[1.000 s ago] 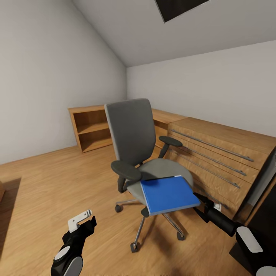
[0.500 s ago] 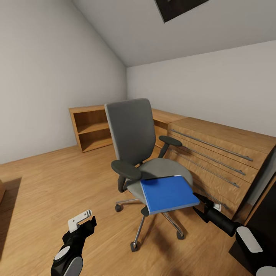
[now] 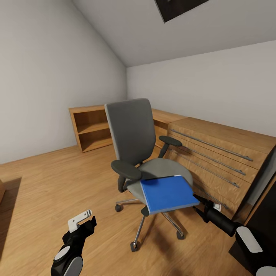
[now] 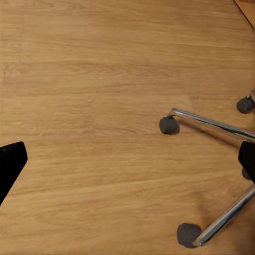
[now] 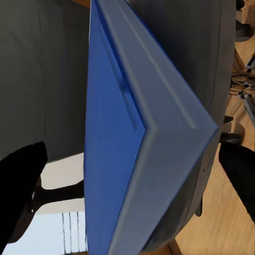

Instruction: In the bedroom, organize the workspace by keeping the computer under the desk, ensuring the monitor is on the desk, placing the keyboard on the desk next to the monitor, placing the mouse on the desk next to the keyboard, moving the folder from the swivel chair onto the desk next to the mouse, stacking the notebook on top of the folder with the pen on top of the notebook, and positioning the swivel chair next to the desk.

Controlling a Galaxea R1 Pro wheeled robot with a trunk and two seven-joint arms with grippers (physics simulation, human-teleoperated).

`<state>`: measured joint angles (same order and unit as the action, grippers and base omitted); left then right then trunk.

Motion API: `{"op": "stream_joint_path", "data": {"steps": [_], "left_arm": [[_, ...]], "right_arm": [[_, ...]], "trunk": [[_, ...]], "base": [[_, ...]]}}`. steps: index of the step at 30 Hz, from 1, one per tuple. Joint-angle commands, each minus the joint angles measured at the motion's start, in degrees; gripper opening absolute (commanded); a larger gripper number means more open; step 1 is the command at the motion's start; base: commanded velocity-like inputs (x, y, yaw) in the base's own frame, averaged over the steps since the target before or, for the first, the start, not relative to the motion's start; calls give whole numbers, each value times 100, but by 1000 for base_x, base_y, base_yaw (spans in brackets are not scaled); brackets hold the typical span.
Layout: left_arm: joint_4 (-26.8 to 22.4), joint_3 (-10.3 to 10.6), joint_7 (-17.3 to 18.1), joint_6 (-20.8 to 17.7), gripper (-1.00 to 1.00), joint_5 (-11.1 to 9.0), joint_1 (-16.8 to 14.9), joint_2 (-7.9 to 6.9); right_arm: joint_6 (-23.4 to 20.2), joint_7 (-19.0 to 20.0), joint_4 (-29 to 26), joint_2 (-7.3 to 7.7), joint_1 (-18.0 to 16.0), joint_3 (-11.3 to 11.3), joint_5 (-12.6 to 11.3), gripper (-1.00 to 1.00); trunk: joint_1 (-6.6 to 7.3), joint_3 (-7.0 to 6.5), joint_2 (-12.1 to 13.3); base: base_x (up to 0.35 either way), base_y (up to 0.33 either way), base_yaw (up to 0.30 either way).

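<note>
Your right gripper is released, its jaws straddling a corner of the folder, which lies flat on the chair seat overhanging the front edge. Left gripper hangs released.

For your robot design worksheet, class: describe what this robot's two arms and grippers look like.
Both arms are black with rounded pale-grey patches on their casings. The left gripper carries a white bracket-like finger piece with small holes. The right gripper looks black with a small white piece showing. In both wrist views the fingertips appear as plain black pads.
</note>
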<state>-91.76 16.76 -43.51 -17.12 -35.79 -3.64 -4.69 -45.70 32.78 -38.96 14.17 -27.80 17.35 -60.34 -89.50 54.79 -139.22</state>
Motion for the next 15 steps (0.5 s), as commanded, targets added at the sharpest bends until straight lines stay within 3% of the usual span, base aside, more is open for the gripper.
{"op": "stream_joint_path", "data": {"steps": [1,15], "left_arm": [[-8,12,-43,-21,100,-25,-5,-6],[0,19,-43,-28,100,-18,-5,1]], "right_arm": [[-35,11,2,-2,-5,16,4,-100],[-35,18,2,-2,-6,28,5,-100]], "trunk": [[1,6,-2],[1,6,-2]], "base": [[0,0,0],[0,0,0]]}}
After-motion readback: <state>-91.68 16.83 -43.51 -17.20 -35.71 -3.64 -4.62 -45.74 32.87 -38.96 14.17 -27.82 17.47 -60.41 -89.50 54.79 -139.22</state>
